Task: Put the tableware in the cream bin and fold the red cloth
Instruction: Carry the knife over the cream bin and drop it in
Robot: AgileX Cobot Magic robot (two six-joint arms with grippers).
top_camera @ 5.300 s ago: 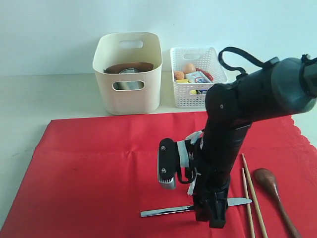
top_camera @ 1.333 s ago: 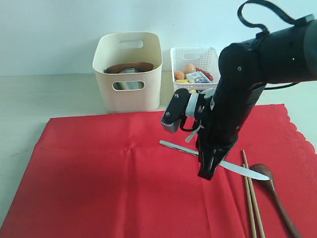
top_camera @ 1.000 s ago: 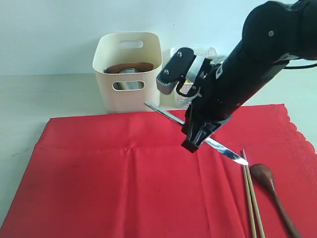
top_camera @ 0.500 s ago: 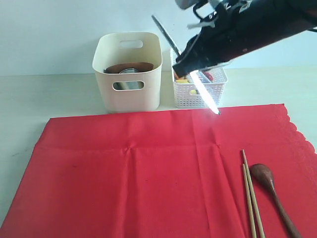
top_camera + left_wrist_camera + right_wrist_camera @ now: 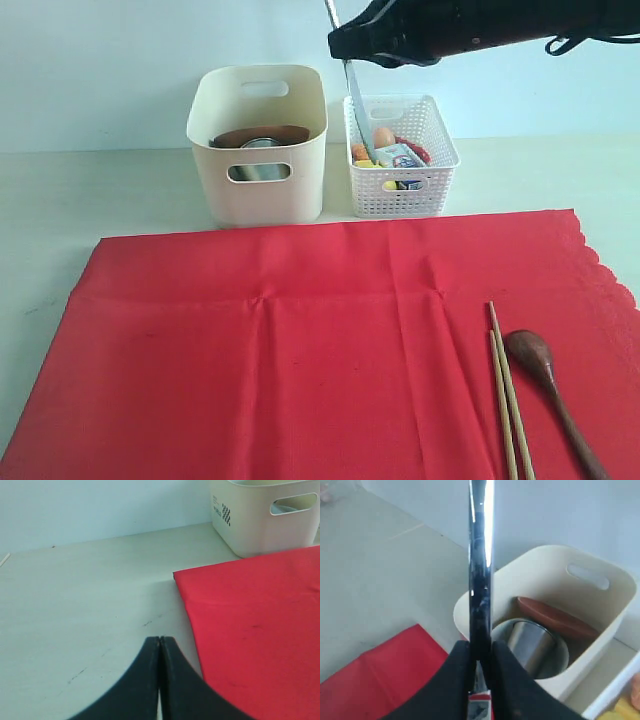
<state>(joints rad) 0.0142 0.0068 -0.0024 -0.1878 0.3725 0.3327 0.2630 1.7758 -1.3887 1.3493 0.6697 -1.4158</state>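
Note:
My right gripper [image 5: 340,45] is shut on the metal knife [image 5: 358,100] and holds it high in the air, just right of the cream bin [image 5: 258,190]; the blade hangs down in front of the white basket. In the right wrist view the knife [image 5: 480,555] stands clamped between the fingers of the gripper [image 5: 480,647], over the near rim of the bin [image 5: 600,580]. Inside lie the brown plate [image 5: 555,617] and the steel cup [image 5: 530,640]. The red cloth [image 5: 300,340] lies flat with the chopsticks [image 5: 505,390] and the dark spoon [image 5: 550,385] on its right part. My left gripper [image 5: 160,639] is shut and empty above the table beside the cloth's corner [image 5: 260,630].
A white lattice basket [image 5: 425,190] with food items stands right of the cream bin, right under the hanging knife. Both containers stand at the back against the wall. The pale table [image 5: 60,230] borders the cloth on the left.
The right arm has lifted the knife from the cloth, up and back, and swung it from slanted to nearly vertical beside the cream bin. The chopsticks and the spoon have not moved.

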